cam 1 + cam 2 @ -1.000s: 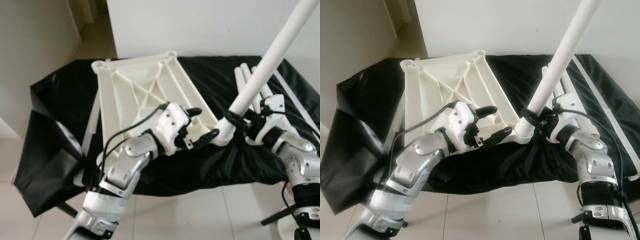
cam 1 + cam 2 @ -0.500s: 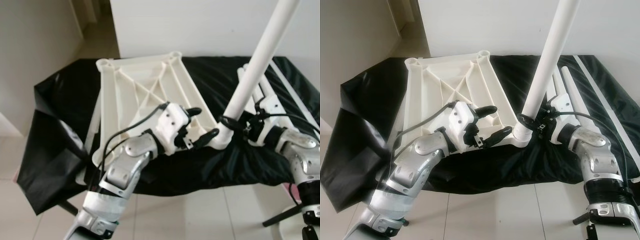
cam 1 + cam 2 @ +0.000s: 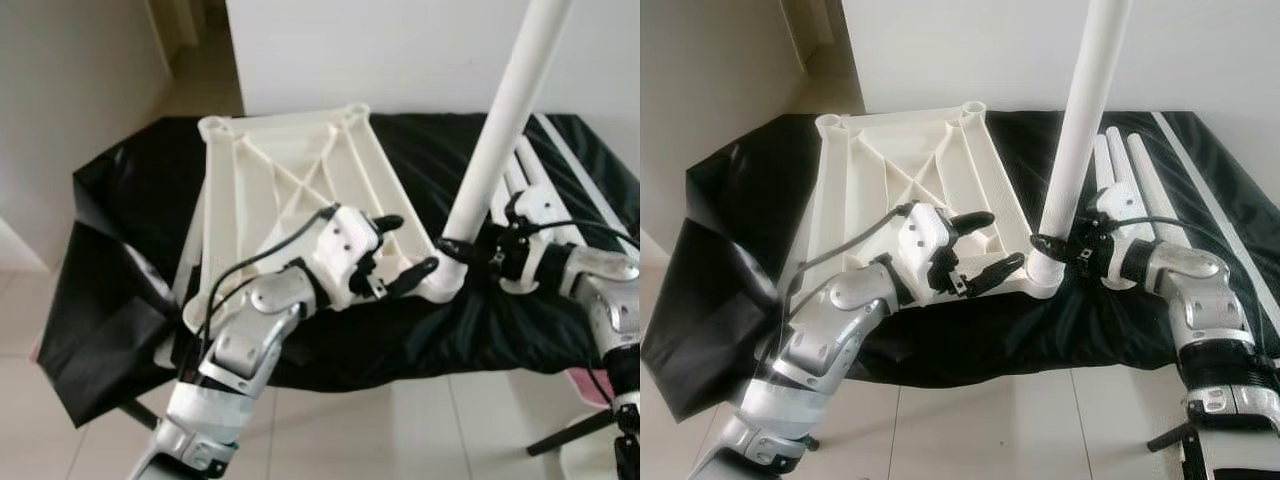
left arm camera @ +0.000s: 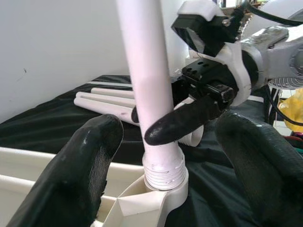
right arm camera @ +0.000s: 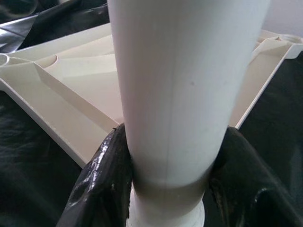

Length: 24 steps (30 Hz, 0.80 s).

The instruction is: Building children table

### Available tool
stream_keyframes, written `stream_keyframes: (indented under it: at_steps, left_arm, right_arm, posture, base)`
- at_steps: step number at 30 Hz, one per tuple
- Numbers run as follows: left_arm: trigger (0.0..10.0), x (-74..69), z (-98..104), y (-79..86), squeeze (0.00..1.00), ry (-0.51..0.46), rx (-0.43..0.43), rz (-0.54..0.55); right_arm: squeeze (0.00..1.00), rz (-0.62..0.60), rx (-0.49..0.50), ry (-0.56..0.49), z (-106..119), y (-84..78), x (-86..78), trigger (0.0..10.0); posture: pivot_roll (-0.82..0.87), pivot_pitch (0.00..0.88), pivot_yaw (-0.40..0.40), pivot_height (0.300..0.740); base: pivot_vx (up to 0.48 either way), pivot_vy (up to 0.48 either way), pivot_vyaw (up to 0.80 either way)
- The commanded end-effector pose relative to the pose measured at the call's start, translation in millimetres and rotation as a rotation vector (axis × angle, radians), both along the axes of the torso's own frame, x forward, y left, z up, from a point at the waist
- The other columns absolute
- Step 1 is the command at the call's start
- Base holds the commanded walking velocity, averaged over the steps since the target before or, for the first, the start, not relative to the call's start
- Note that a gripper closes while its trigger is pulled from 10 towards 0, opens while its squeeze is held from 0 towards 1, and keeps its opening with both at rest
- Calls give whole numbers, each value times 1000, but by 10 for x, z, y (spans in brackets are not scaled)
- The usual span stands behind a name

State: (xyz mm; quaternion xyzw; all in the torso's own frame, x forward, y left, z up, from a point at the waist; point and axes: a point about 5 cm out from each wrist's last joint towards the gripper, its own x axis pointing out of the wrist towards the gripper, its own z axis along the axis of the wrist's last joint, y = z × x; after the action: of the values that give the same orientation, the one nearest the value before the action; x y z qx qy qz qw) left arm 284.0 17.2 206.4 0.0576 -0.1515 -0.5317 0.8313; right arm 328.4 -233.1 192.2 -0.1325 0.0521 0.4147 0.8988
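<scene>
The white tabletop (image 3: 290, 180) lies upside down on a black-covered surface, ribs facing up. A long white leg (image 3: 500, 120) stands nearly upright, its threaded end (image 4: 163, 175) sitting in the tabletop's near right corner socket (image 3: 440, 285). My right gripper (image 3: 465, 250) is shut on the leg just above the socket, and its fingers (image 5: 104, 179) wrap the tube. My left gripper (image 3: 412, 245) hovers open at the same corner. Its fingers (image 4: 85, 175) stand either side of the leg's base without touching it.
Three spare white legs (image 3: 1130, 170) lie on the black sheet (image 3: 130, 200) behind my right arm. A long white strip (image 3: 1200, 190) runs along the right side. The sheet hangs loose at the left (image 3: 90, 340). A wall stands close behind; tiled floor lies below.
The leg has swung from leaning right to nearly upright in the socket, with my right gripper still shut on it. The left gripper has stayed open at the corner.
</scene>
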Motion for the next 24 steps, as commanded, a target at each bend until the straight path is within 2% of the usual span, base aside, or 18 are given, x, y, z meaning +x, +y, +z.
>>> stream_keyframes:
  at_steps: [1,5,8,11,17,22,24]
  left_arm:
    - [10000,5,34,-1,0,-13,-6,7]
    - [10000,2,39,-8,0,-15,-8,5]
    - [10000,2,40,-8,0,-15,-8,5]
    - [10000,0,40,-12,0,-16,-9,6]
    - [10000,1,43,-18,0,-17,-10,9]
    - [10000,-1,42,-10,0,-16,-13,15]
    - [10000,-3,41,-4,0,-15,-13,17]
  right_arm:
    - [0,38,-16,110,-233,70,-33,10000]
    - [0,-75,59,191,-238,22,116,10000]
    - [0,-91,82,236,-255,14,134,10000]
    - [0,-32,43,191,-229,37,112,10000]
    - [0,-2,-9,158,-272,39,81,10000]
    - [0,-15,-37,135,-341,37,48,10000]
    - [0,-36,-53,95,-382,25,20,10000]
  posture:
    - [-90,27,33,740]
    - [-90,24,31,740]
    - [-91,23,32,740]
    - [-93,25,30,740]
    - [-91,26,27,740]
    - [-89,32,24,740]
    - [-87,38,26,740]
  base:
    - [0,0,0]
    - [0,0,0]
    - [0,0,0]
    - [0,0,0]
    - [0,0,0]
    - [0,0,0]
    - [0,0,0]
